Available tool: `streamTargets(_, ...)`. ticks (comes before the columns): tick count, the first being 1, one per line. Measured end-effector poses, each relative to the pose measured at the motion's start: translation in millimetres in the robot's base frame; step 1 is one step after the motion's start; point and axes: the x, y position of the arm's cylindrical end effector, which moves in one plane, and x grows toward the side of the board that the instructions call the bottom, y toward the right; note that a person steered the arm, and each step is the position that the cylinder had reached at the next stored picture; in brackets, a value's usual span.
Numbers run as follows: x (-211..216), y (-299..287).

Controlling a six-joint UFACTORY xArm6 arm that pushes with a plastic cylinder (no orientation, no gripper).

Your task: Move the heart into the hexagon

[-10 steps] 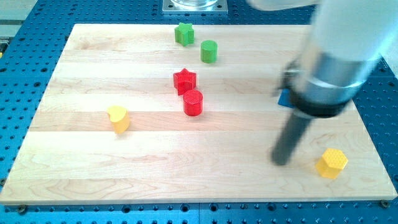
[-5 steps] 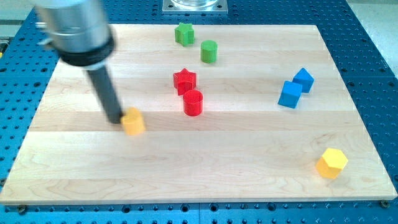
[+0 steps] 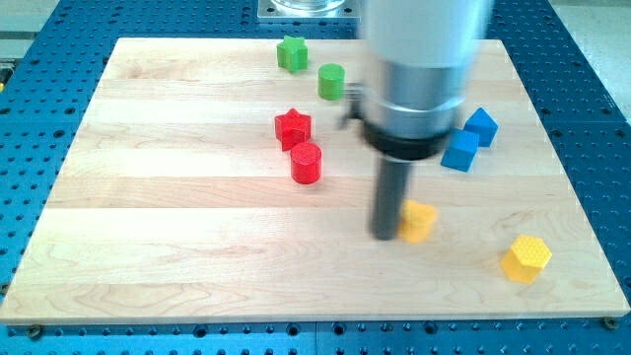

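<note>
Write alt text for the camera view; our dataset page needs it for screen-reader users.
My tip presses against the view's left side of the yellow heart, with the yellow hexagon farther to the view's right and lower. Red, green and blue blocks sit higher on the wooden board.

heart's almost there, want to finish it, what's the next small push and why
Probably keep pushing toward the view's right and slightly down. My tip sits against the left side of the yellow heart, and the yellow hexagon lies to its lower right, still apart.
</note>
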Motion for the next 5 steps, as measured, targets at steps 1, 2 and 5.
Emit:
streamTargets(1,0.0,-8.8)
streamTargets(2,-21.5,16.0)
streamTargets(5,11.4,83.1)
